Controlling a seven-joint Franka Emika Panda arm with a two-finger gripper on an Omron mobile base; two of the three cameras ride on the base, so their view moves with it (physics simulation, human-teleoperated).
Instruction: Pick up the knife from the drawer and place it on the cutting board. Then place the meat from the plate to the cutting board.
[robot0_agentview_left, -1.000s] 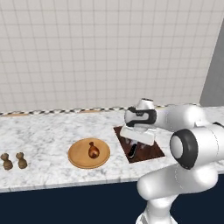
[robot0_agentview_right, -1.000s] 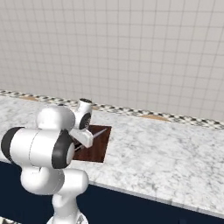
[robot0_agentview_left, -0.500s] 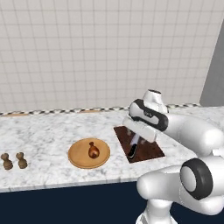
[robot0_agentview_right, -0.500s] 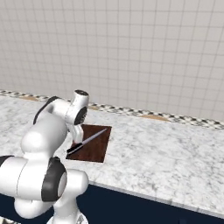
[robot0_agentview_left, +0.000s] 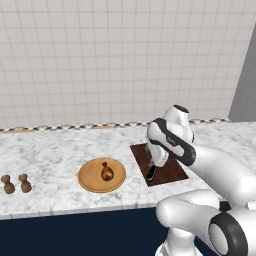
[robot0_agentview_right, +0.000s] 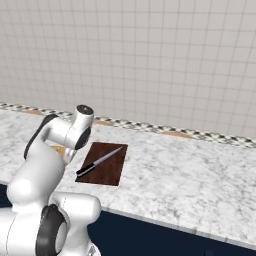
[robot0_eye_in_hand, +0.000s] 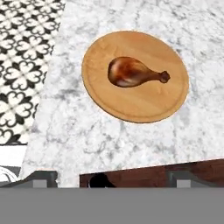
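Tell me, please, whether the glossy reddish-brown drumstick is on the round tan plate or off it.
On it: the glossy reddish-brown drumstick lies inside the round tan plate, near its middle.

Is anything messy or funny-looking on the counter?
Nothing much. The knife lies slantwise on the cutting board, its black handle reaching the left edge near the front corner. The meat sits neatly on the plate, and two little shakers stand upright. Nothing is spilled or broken.
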